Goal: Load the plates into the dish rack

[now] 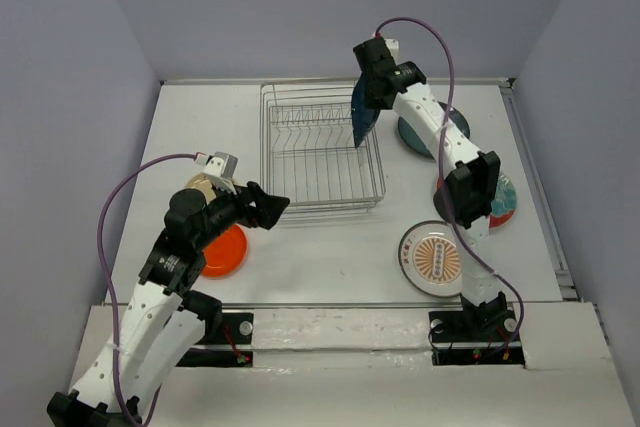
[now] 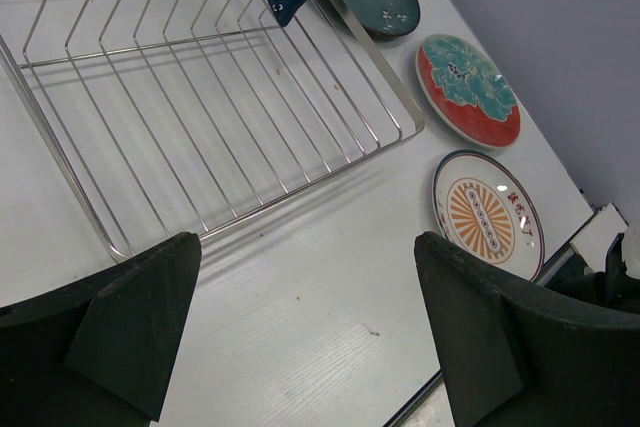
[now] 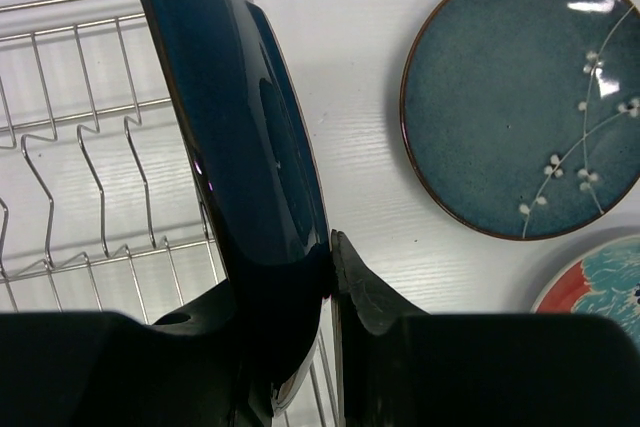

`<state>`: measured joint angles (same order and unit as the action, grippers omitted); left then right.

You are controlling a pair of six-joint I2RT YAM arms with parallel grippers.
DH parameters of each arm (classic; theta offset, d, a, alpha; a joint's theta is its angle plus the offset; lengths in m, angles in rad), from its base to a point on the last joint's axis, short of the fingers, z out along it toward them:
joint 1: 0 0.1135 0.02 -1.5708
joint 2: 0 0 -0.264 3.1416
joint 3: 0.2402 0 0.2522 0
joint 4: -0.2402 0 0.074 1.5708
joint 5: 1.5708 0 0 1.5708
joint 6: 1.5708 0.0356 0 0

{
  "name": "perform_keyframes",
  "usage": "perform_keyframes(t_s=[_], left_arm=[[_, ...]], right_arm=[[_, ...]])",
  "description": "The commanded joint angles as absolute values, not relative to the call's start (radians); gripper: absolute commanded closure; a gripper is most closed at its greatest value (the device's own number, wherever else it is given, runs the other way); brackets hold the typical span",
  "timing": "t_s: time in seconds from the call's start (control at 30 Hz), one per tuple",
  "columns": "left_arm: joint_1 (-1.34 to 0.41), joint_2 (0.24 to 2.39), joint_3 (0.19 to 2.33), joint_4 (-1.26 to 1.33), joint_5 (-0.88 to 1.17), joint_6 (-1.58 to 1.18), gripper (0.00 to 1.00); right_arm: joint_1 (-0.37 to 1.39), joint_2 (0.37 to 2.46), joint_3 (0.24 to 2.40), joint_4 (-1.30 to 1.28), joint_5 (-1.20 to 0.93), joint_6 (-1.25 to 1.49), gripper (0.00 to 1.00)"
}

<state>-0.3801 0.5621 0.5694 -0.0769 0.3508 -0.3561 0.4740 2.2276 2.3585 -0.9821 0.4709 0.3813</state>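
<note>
1. Six plates are in view, and none is seated in the rack yet. Toward the near right corner of the white table, the white round plate with the orange sunburst pattern lies flat. The glossy orange round plate lies near the left edge.
2. The left gripper is held spread wide with nothing in it, just short of the near left corner of the rectangular silver wire dish rack. The cream round plate is partly hidden under that arm.
3. Along the right edge, the red round plate with the teal centre lies flat, and beyond it the dark teal-grey round plate.
4. Farthest, the dark blue round plate is pinched at its rim by the right gripper. It is held on edge above the rack's far right corner.
5. The upright dividers lie below and left of the blue plate, whose edge appears to run near-to-far. A descent by the right arm is judged to be what remains.
</note>
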Motion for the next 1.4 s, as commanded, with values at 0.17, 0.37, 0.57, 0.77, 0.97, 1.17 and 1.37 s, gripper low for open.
perform_keyframes(t_s=[0.17, 0.37, 0.57, 0.77, 0.97, 1.17, 1.37], left_arm=[[-0.39, 0.56, 0.591, -0.052, 0.354, -0.344, 0.01], [-0.388, 0.571, 0.591, -0.052, 0.353, -0.344, 0.01], [-0.388, 0.575, 0.591, -0.051, 0.354, -0.347, 0.01], [-0.41, 0.584, 0.591, -0.048, 0.359, -0.353, 0.01], [-0.459, 0.591, 0.589, -0.048, 0.356, -0.354, 0.01], [-0.489, 0.578, 0.589, -0.055, 0.348, -0.35, 0.01], [-0.495, 0.569, 0.592, -0.06, 0.342, -0.35, 0.01]], right_arm=[[0.537, 2.284, 2.488, -0.911, 0.664, 0.315, 0.93], [0.583, 2.339, 2.536, -0.905, 0.796, 0.238, 0.93], [0.583, 2.277, 2.477, -0.904, 0.856, 0.32, 0.93], [0.592, 2.229, 2.419, -0.9, 0.868, 0.431, 0.93], [0.592, 2.2, 2.35, -0.896, 0.93, 0.511, 0.93], [0.612, 2.282, 2.434, -0.888, 0.919, 0.454, 0.93], [0.63, 2.376, 2.499, -0.887, 0.902, 0.391, 0.93]])
